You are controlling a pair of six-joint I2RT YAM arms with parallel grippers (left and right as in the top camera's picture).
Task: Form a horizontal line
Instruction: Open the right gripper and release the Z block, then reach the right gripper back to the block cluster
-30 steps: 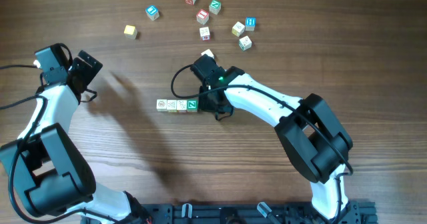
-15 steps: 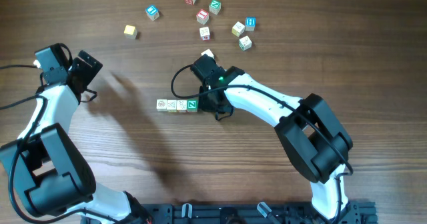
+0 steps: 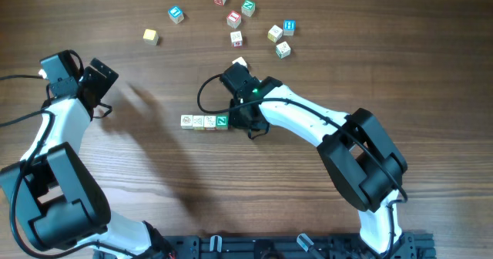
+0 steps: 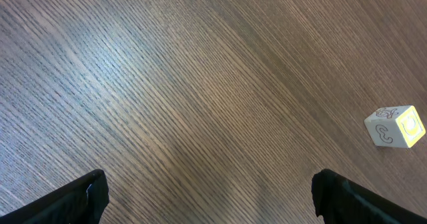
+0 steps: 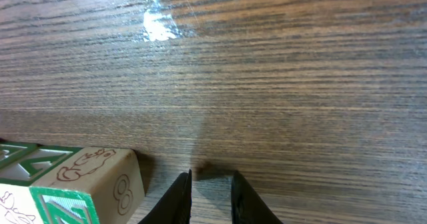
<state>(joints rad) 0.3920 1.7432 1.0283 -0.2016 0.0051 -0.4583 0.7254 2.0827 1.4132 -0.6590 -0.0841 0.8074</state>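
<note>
While the right pincer (image 3: 249, 126) hangs low over the wooden table (image 3: 400, 51), its two dark fingertips (image 5: 181, 196) are drawn nearly together, with only a narrow slit of bare wood between them and nothing held. Just to the left of this pincer lies the horizontal line (image 3: 204, 121): four small letter cubes touching edge to edge. Three of them are cream-topped, and a green-faced cube (image 3: 222, 121) sits at the end nearest the fingers. From the right wrist camera that near end fills the lower left corner, showing a tan side with a line drawing and green-bordered faces. It sits close beside the fingertips but apart from them, with a strip of shadowed table in the gap. Beyond the pincer, farther up the table and well clear of the row, a scatter of loose cubes (image 3: 234, 18) lies unaligned, showing blue, red, green and cream faces. One white cube (image 3: 239, 62) peeps out beside the right arm's wrist. The left pincer (image 3: 104, 75) hovers well apart from the row, off to its left. Its fingers are spread wide, so only their black tips (image 4: 83, 194) show in the bottom corners of its own view, with bare grain between them. Ahead of it and to one side rests a lone yellow-faced cube (image 4: 395, 126), tilted against the grain and touching nothing.
</note>
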